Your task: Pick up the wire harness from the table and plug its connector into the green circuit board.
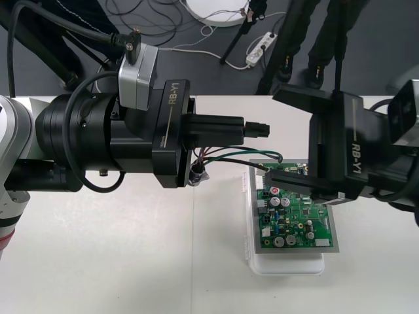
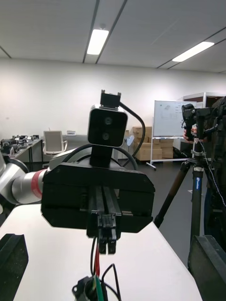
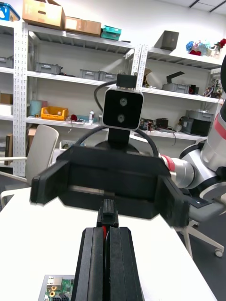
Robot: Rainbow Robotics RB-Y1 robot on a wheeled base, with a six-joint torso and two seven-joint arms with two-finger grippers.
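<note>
Pale bench below: the left tool clamps the harness by its plug, with the wires dangling beneath. The right tool, spread wide, hovers over the green board. Square the plug to its header before pressing.

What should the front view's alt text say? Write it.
The left end effector, shut on the harness's black plug, points it at the open right end effector, which hovers over the far edge of the green circuit board. The wires droop to the metal socket.
</note>
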